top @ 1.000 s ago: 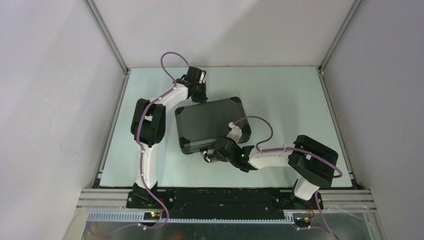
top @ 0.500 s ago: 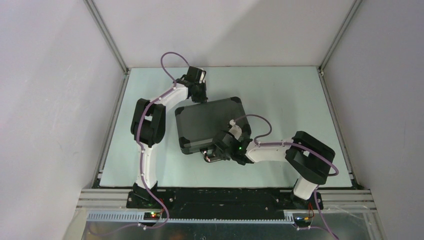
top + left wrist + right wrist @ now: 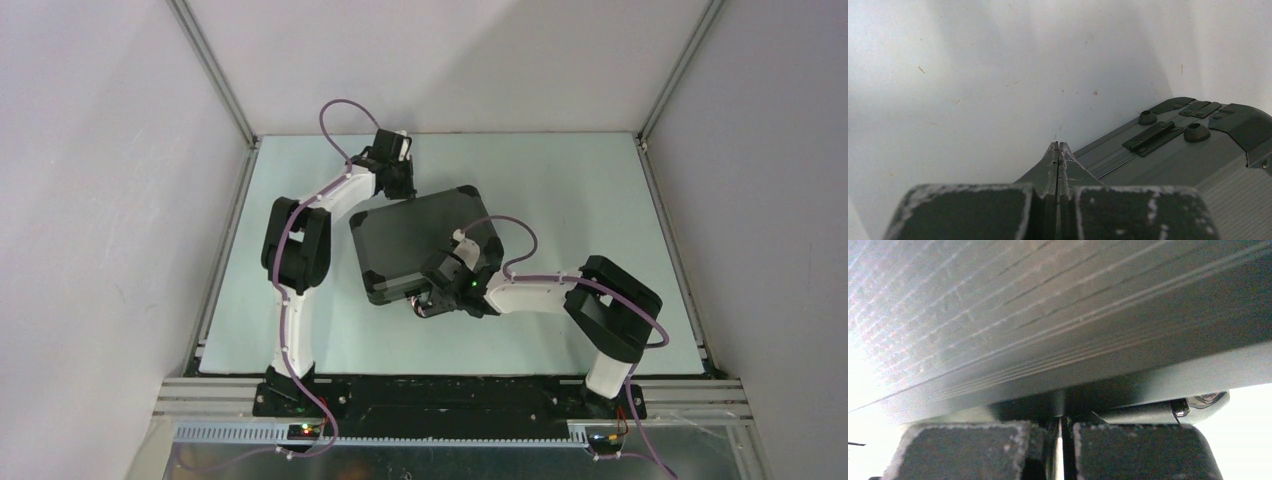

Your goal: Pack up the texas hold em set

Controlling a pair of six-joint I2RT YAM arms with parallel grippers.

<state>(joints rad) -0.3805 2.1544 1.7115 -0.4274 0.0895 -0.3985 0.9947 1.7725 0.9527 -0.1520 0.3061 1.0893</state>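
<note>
Case (image 3: 410, 240) shut; left gripper (image 3: 1058, 146) closed, empty, at far edge; right gripper (image 3: 1060, 421) closed, seemingly touching near edge.

The left arm (image 3: 297, 245) reaches forward, elbow raised, wrist turned rightward; left fingers (image 3: 1068, 170) pressed flat together. The right arm (image 3: 540, 290) stretches leftward, forearm low and level; right fingers (image 3: 1138, 447) likewise fully closed.

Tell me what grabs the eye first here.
The closed black hard case lies askew mid-table on the pale green tabletop. Two white arms bracket it: the left gripper, shut, at its far hinged edge, the right gripper, shut, up against its near edge.
</note>
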